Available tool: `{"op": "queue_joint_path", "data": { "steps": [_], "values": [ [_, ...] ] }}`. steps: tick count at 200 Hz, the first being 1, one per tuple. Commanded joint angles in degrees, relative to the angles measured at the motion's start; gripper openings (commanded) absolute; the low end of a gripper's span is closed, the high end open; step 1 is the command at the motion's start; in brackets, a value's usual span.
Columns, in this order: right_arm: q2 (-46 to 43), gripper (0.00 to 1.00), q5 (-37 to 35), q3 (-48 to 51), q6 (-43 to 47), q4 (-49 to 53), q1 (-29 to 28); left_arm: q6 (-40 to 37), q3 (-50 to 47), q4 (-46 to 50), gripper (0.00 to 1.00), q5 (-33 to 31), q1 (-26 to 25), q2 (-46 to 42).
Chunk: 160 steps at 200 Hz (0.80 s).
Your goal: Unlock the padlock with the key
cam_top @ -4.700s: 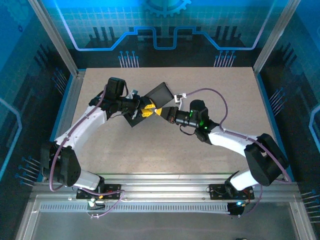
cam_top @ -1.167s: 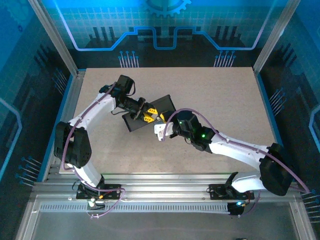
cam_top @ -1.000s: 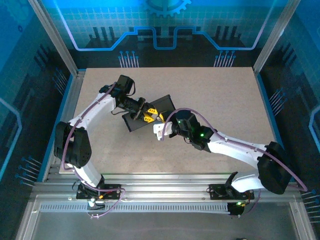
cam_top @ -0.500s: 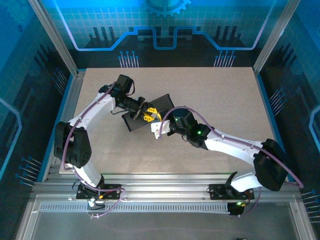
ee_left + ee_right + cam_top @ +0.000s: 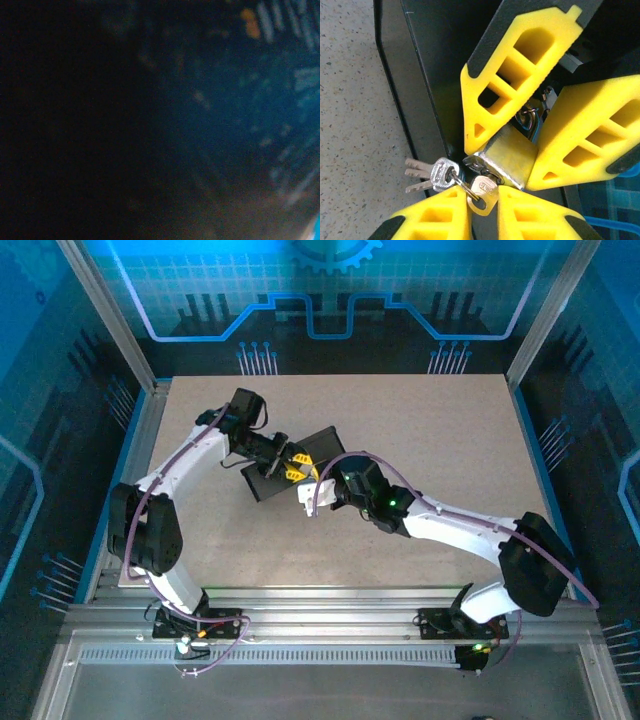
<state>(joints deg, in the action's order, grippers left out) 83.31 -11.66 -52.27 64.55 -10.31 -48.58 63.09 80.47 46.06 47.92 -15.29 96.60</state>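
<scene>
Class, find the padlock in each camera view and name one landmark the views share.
Right wrist: padlock at centre, pinched in the left tool.
Top external: at the left tool's tip, by the box, too small to make out.
Left wrist: too dark and blurred to tell.
Shared landmark: the box.

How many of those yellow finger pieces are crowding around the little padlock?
4. The left gripper's two fingers clamp the padlock from above; the right gripper's two sit below, either side of the key.
</scene>
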Motion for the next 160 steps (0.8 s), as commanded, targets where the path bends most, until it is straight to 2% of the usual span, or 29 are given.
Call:
{"op": "queue_joint_path", "data": {
  "steps": [1, 69, 160],
  "values": [
    [1.3, 0.17, 1.4, -2.8, -0.5, -2.8, -1.2, -0.2, 0.2, -0.6, 0.00, 5.9, -1.1, -1.1],
    [0.2, 0.10, 2.0, -4.0, -4.2, -0.4, -1.5, 0.0, 0.2, -1.2, 0.00, 6.0, -1.1, -1.0],
    [0.3, 0.06, 2.9, -7.3, -24.5, 3.8, -1.0, 0.8, -0.6, -2.5, 0.00, 6.1, -1.1, -2.6]
  ]
}}
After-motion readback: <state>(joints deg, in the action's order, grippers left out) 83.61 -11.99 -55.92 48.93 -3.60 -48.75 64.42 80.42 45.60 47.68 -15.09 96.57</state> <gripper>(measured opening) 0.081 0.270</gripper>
